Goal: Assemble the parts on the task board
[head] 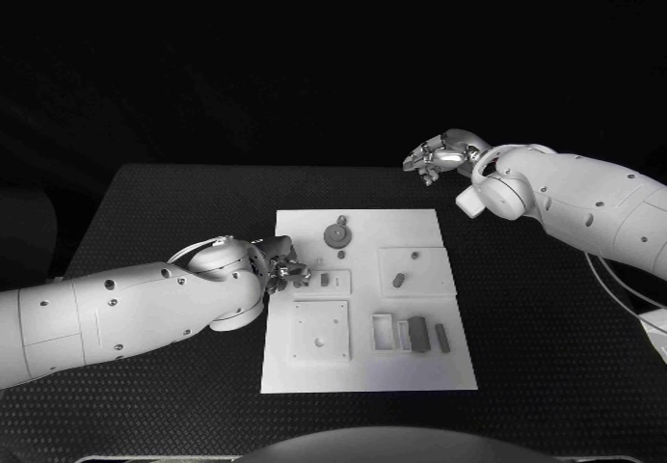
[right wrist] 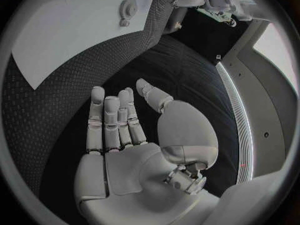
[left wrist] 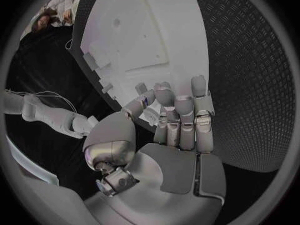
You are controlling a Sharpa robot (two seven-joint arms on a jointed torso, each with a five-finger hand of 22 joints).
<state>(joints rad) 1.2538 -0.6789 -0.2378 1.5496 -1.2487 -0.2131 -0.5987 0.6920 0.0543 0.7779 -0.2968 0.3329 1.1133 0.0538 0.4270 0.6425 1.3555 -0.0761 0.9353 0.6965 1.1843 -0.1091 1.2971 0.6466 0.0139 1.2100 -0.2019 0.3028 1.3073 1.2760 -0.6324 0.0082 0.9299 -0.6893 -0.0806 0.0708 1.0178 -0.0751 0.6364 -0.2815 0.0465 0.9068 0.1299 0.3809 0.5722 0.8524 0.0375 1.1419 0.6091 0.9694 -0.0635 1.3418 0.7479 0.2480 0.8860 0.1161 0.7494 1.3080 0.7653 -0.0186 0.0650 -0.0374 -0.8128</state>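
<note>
My left hand [head: 279,265] rests, fingers together and probably holding a small part, at the task board's [head: 417,367] left edge, while my right hand [head: 442,154] hangs flat and empty above the table's [head: 167,193] far edge.

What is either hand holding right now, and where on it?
Probably a small part, in the left hand. The right hand is open above bare table, away from the task board. The left hand sits at the board's left edge, fingers curled, probably gripping the part.

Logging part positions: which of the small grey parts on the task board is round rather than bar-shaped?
The gear-like disc near the far end of the task board. The other grey parts, nearer the robot, are short straight bars.
</note>
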